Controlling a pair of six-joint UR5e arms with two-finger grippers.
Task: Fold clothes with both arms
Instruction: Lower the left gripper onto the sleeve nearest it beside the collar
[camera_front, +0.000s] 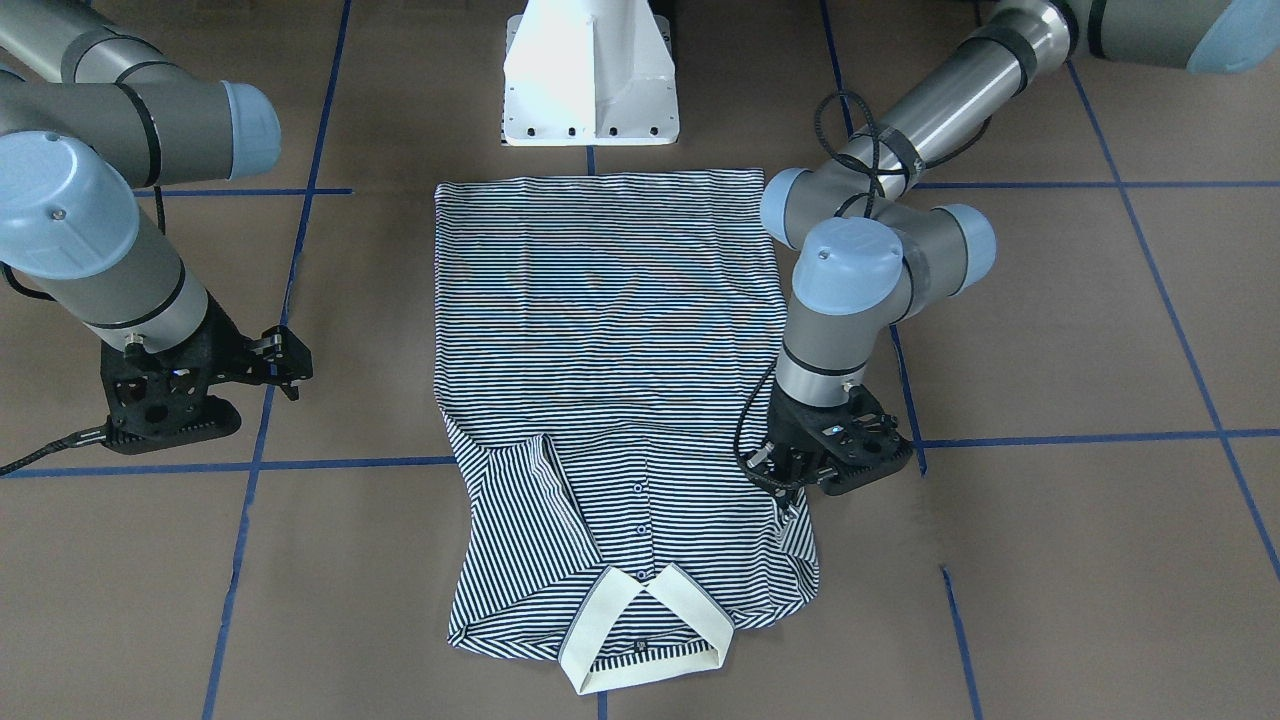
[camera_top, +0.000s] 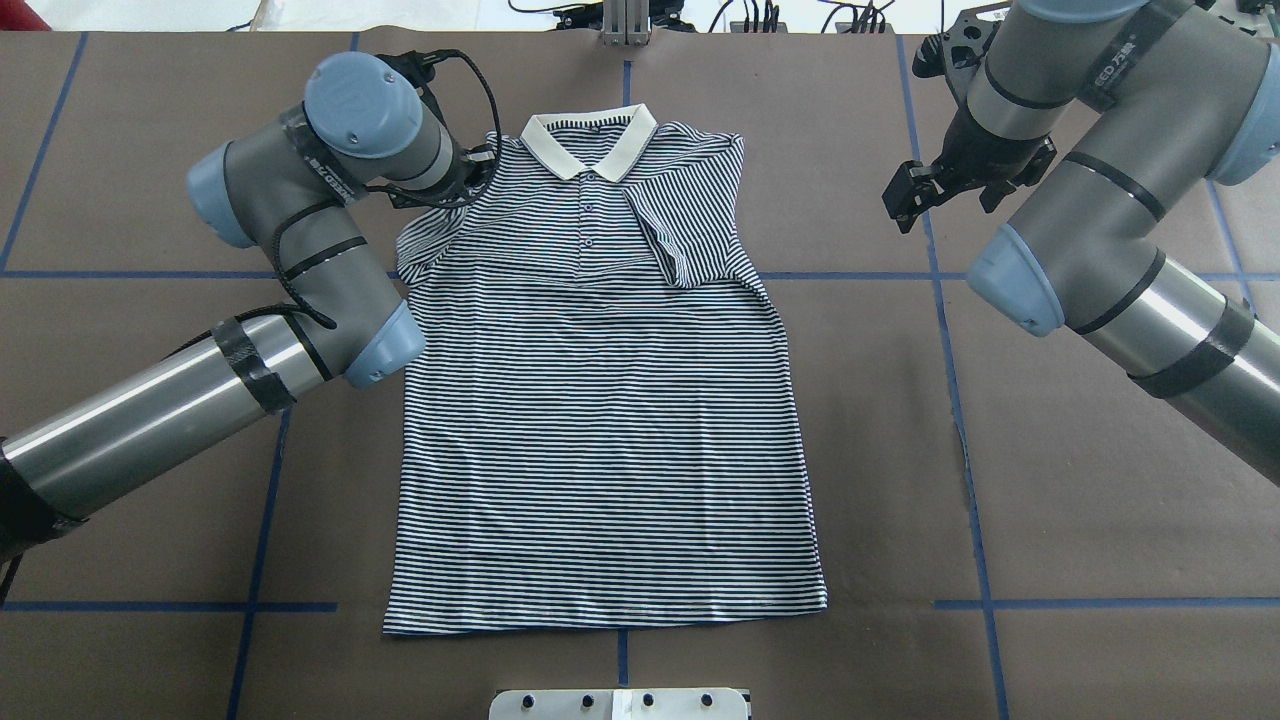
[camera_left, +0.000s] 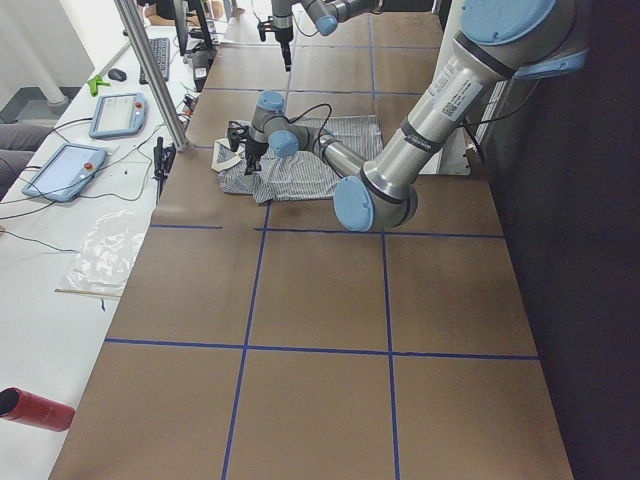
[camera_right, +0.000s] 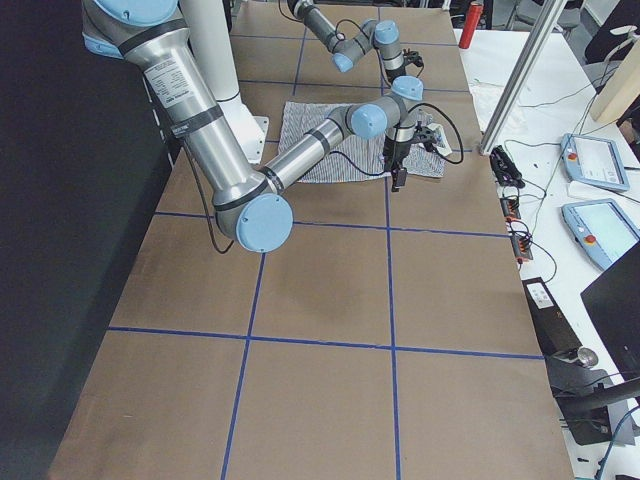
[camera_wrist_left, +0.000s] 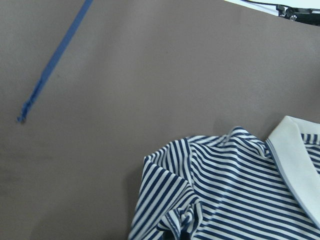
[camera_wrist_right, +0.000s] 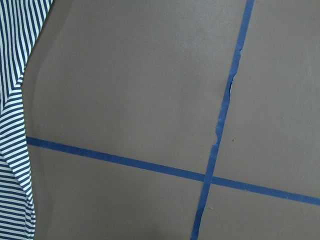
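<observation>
The striped polo shirt (camera_front: 600, 330) (camera_top: 600, 400) lies flat and front up on the brown table, its cream collar (camera_top: 588, 140) at the far side from the robot. One sleeve (camera_top: 690, 230) is folded in over the chest. My left gripper (camera_front: 788, 487) (camera_top: 487, 165) sits low at the other sleeve, beside the collar, and looks shut on the fabric. The left wrist view shows that sleeve (camera_wrist_left: 185, 220) puckered at the bottom edge. My right gripper (camera_front: 295, 368) (camera_top: 900, 205) hangs open and empty, well clear of the shirt's edge (camera_wrist_right: 12, 150).
The white pedestal base (camera_front: 590, 80) stands just behind the shirt's hem. Blue tape lines (camera_wrist_right: 220, 125) cross the brown table. Tablets (camera_left: 65, 170) and a red cylinder (camera_left: 35, 408) lie on the white bench beyond the table's far edge.
</observation>
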